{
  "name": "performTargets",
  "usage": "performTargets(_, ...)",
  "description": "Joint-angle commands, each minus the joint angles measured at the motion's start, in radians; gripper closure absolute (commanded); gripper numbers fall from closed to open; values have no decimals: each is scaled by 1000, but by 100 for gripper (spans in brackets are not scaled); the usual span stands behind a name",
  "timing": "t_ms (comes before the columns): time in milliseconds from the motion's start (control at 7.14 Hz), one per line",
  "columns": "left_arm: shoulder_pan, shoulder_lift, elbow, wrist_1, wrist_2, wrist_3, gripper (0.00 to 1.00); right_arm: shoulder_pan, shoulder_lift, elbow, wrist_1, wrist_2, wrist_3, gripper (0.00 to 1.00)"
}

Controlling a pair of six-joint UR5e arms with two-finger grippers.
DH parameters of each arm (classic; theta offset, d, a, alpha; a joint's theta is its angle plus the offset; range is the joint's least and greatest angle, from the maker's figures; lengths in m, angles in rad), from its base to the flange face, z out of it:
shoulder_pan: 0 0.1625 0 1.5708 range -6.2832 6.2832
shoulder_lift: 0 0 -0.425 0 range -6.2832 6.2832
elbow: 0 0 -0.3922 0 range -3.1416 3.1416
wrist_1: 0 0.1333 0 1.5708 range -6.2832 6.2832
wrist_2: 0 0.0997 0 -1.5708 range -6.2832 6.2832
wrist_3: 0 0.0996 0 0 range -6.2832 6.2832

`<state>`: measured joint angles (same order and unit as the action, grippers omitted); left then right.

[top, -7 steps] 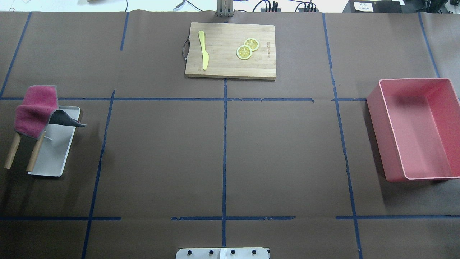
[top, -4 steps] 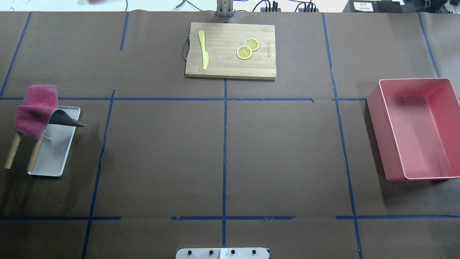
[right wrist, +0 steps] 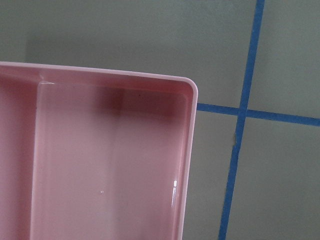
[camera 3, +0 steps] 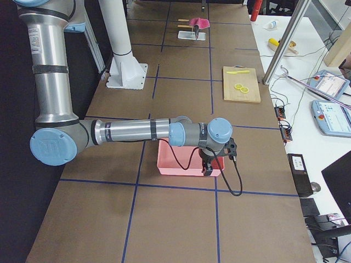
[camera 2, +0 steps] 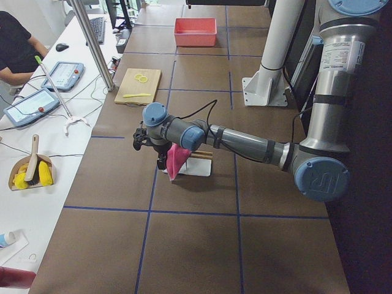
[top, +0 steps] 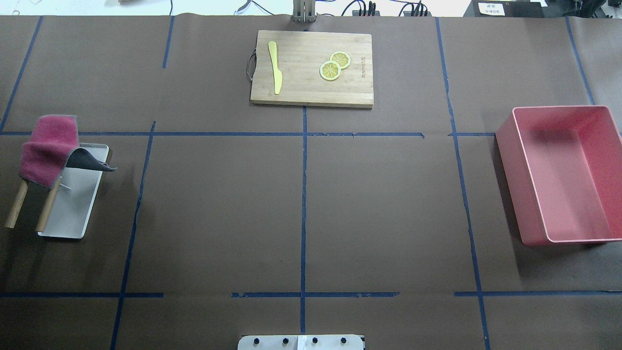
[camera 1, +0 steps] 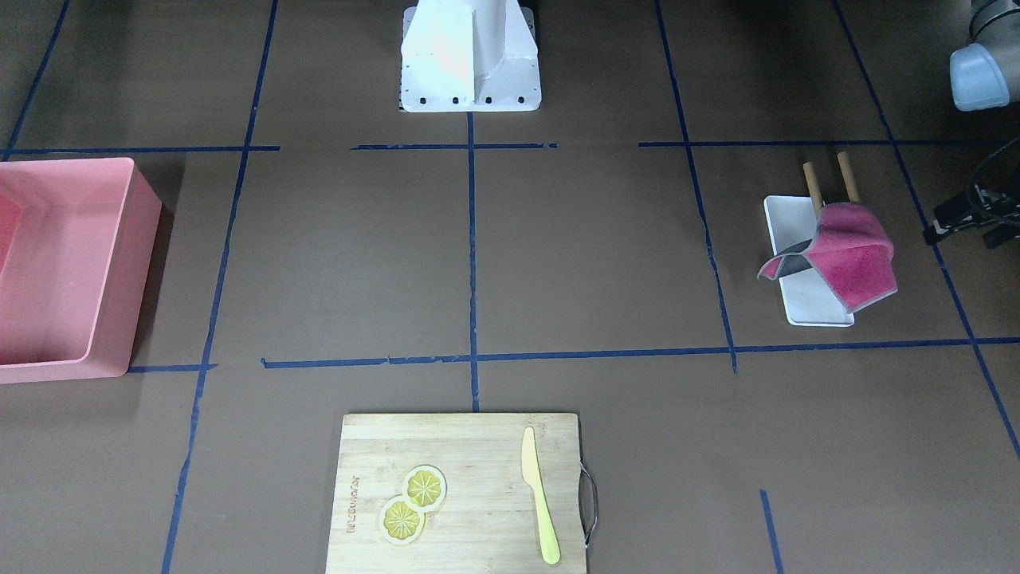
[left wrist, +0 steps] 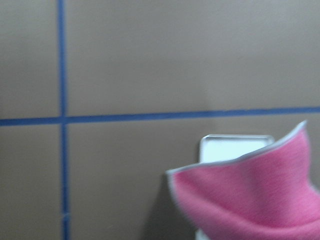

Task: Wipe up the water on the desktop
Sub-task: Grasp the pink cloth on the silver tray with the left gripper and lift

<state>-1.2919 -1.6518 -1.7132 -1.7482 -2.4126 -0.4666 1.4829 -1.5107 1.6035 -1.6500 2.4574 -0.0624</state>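
Observation:
The desktop (top: 218,204) is dark brown with a blue tape grid, and I see no water on it. A magenta cloth (top: 46,148) with a grey back hangs over a wooden rack (top: 14,206) on a white tray (top: 73,214) at the left. My left gripper (camera 2: 160,162) hovers just beside the cloth (camera 2: 177,160). It shows only as a dark shape at the front view's right edge (camera 1: 968,219), but its jaws are open. The left wrist view shows the cloth (left wrist: 255,195) close below. My right gripper (camera 3: 210,167) hangs over the pink bin; it is open.
A pink bin (top: 529,194) stands at the right, and its corner rim (right wrist: 190,150) fills the right wrist view. A bamboo cutting board (top: 311,87) at the far middle holds a yellow knife (top: 275,68) and two lemon slices (top: 334,65).

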Motion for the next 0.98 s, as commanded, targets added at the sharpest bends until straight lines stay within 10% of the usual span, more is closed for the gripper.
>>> performTargets(0, 54, -20, 1, -28, 4, -113, 8, -4, 0, -1, -1, 0, 1, 0)
performTargets(840, 120, -11, 3, -27, -2, -122, 21, -9, 0, -2, -1, 0, 1, 0)
